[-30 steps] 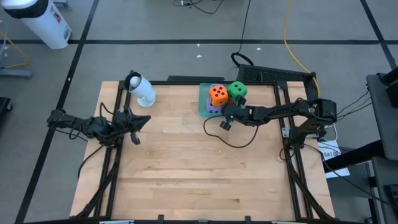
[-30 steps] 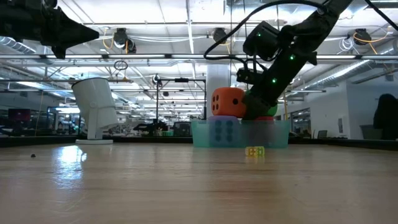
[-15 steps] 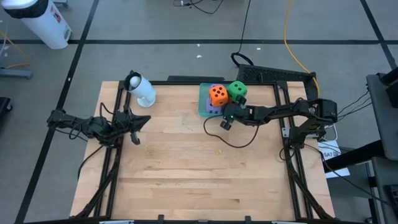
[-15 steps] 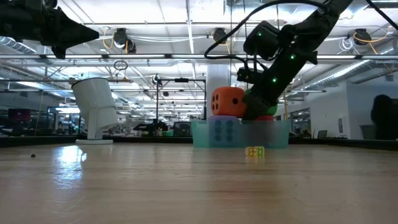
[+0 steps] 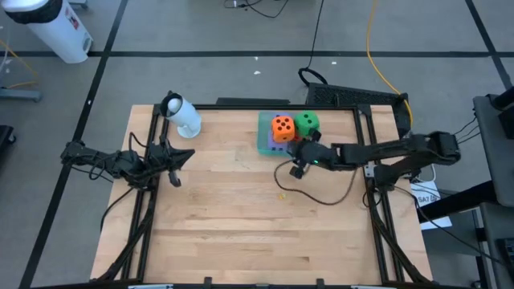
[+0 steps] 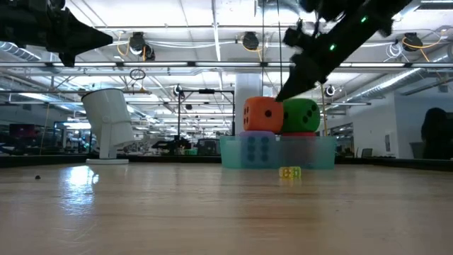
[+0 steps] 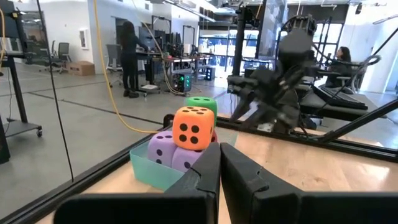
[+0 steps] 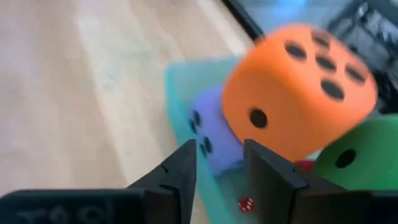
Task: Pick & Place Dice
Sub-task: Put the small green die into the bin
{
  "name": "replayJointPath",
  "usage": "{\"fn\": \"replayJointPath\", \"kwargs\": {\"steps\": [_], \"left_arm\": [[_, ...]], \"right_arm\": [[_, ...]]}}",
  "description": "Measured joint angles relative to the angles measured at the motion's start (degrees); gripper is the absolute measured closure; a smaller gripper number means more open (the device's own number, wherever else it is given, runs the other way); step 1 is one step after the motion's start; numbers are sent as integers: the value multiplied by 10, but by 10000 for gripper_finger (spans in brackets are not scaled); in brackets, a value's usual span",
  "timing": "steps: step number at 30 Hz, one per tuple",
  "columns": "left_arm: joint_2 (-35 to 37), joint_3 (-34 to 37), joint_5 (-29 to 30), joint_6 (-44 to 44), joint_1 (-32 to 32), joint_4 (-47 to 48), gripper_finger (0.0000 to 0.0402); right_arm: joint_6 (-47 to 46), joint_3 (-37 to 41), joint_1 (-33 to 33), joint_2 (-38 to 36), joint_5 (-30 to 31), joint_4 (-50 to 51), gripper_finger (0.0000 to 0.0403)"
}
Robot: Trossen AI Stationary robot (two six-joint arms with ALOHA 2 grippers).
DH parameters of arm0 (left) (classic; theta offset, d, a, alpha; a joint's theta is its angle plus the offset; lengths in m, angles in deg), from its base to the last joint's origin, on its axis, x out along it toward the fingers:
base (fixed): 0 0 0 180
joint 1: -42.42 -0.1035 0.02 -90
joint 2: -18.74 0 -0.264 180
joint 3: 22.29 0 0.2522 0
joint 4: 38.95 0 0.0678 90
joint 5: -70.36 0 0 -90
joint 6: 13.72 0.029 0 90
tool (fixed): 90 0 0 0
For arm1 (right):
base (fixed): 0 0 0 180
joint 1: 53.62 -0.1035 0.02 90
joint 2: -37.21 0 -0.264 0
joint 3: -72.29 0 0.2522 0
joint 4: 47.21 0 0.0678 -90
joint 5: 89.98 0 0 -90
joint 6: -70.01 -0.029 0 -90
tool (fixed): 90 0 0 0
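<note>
**Dice stacked in the tray, right tool just off it**

The teal tray (image 5: pixel 263 138) sits at the far edge of the tabletop (image 5: pixel 241 217). Its translucent wall blurs what lies low inside. The orange die (image 5: pixel 282 126) and the green die (image 5: pixel 306 123) ride on top of the pile, side by side and touching in the low view. Two purple-blue dice (image 7: pixel 169 151) lie under the orange one, partly masked by the tray wall. Of the red die (image 6: pixel 301 133) only a thin strip shows beneath the green one.

The right tool (image 5: pixel 299 152) hangs just beside the tray's near side, above the tabletop. In the right wrist view its fingers (image 8: pixel 180 171) stand a little apart with nothing between them: released, grasping no die. A tiny red die (image 8: pixel 246 204) shows between the fingertips in that view; whether it lies in the tray or on its floor is hard to tell.

A small yellowish object (image 6: pixel 289 172) lies on the tabletop in front of the tray; too small to identify.

The left tool (image 5: pixel 173 170) waits well away from the tray at the tabletop's left edge, clenched on nothing. A white cylinder (image 5: pixel 183 117) lies near the far left corner.
</note>
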Motion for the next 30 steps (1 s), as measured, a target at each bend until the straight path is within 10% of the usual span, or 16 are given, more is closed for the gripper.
{"fn": "replayJointPath", "kwargs": {"steps": [14, 30], "left_arm": [[0, 0, -1, -5, 0, 0, 382], [0, 0, -1, -1, 0, 0, 382]], "right_arm": [[143, 279, -137, -299, -94, -424, 360], [105, 381, -108, -433, -80, -396, 402]]}}
